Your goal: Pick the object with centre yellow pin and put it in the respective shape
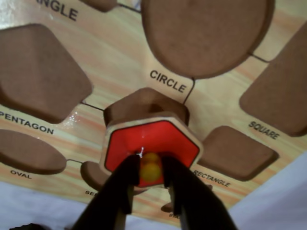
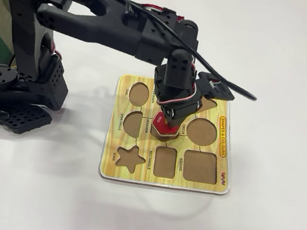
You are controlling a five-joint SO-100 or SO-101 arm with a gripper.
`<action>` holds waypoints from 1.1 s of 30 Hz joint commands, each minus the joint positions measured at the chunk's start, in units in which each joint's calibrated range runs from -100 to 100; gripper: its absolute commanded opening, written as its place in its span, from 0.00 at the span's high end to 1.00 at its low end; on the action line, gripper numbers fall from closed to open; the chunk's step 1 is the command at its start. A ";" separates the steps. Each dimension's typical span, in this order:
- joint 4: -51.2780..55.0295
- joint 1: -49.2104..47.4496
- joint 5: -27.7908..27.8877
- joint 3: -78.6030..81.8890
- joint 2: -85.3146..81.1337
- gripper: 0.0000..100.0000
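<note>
White and bare, the table (image 2: 292,81) carries a wooden shape board (image 2: 162,180) with cut-out hollows labelled circle, square, rectangle, pentagon, oval and star, and at the far right edge of the fixed view a strip of pale wood shows. The black arm (image 2: 104,13) reaches from its base at the left of that view out over the middle of the board. In the wrist view the claw (image 1: 151,167) is clamped on the yellow pin (image 1: 150,171) at the centre of a red hexagon piece (image 1: 153,141), its two dark fingers (image 1: 122,184) pressed against either side of the pin. The piece hangs just over the hexagon hollow (image 1: 144,103) in the centre of the board, tilted a little, its near edge seeming higher than the far one; whether its far edge already touches the board I cannot tell. All the other hollows in view are empty. The step in hand looks to be the placing: the piece is over its own shape but not yet seated. The next move would call for turning the piece so its six sides match the hollow, levelling it, lowering it straight, then parting the claw.
</note>
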 commanded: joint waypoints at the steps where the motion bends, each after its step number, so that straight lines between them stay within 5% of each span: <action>1: -0.56 -0.52 -0.14 -3.33 0.63 0.98; 33: 0.05 -0.52 0.18 -9.26 8.92 0.98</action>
